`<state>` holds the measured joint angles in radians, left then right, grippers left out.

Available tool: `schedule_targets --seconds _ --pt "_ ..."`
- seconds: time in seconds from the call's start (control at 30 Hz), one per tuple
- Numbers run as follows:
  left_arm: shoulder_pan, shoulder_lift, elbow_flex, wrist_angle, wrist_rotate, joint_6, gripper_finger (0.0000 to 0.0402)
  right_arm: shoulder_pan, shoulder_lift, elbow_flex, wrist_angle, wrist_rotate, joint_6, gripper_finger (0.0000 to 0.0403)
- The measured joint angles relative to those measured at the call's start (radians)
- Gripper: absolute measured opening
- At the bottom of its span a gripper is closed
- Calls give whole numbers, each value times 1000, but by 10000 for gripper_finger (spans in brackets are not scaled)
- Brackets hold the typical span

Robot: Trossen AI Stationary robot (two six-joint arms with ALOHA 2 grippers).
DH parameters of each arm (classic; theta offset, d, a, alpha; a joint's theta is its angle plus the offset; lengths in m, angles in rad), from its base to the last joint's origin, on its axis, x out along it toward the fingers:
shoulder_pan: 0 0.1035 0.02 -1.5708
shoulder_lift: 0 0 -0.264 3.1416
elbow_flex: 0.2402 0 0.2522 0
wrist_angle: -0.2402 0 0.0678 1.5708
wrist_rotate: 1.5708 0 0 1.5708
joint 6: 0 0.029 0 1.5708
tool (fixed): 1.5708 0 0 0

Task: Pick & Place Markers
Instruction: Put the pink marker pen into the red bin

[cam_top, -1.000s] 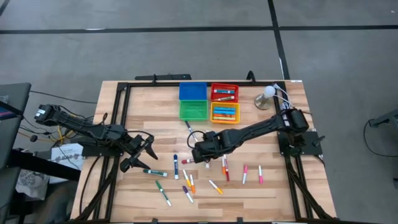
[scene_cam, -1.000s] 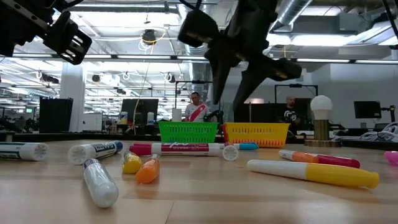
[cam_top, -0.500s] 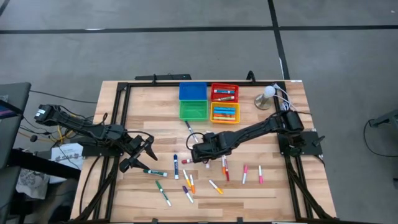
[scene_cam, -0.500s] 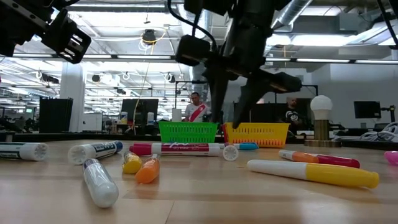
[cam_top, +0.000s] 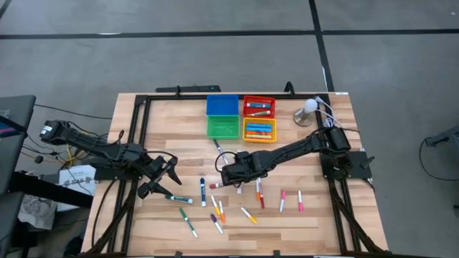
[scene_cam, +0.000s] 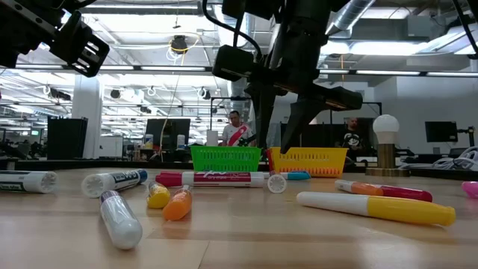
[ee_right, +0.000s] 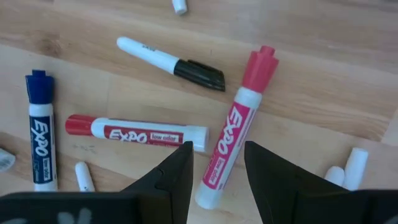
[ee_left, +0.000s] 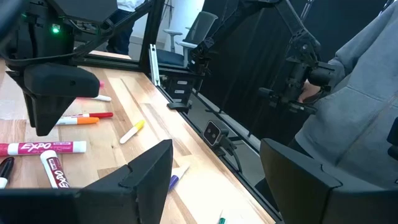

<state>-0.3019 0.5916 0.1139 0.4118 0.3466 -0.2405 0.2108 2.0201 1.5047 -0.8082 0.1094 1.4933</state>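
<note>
You've got four cams here. The high one hangs overhead, looking straight down on the whole pale wooden worktop (cam_top: 301,218), both arms and some grey floor. The low one sits at worktop height, very close to the nearest markers, facing level across to the green mesh plastic bin (scene_cam: 225,158) and yellow mesh plastic bin (scene_cam: 309,159), with the room behind. Both bins show in the high view too. The right wrist cam points down, close over the red-capped white marker (ee_right: 137,132), also visible in the left wrist cam, which faces across the worktop's edge.
</note>
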Motion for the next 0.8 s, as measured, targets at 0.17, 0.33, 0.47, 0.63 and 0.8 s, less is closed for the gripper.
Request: schedule_targets --seconds 0.17,0.33,0.47,0.63,0.8 --pt "0 0 0 0 0 -1 242 -5 40 -1 -6 0 -5 134" --pt "0 -2 0 0 0 -3 242 -4 86 0 -3 -2 -6 134" --pt "0 -2 0 1 0 -3 242 -4 97 -1 -10 -2 -9 134" --pt "0 -2 0 1 0 -3 242 -4 110 2 -28 -1 -10 134" --pt "0 -2 0 3 -1 -3 242 -4 112 2 -29 -1 -10 133"
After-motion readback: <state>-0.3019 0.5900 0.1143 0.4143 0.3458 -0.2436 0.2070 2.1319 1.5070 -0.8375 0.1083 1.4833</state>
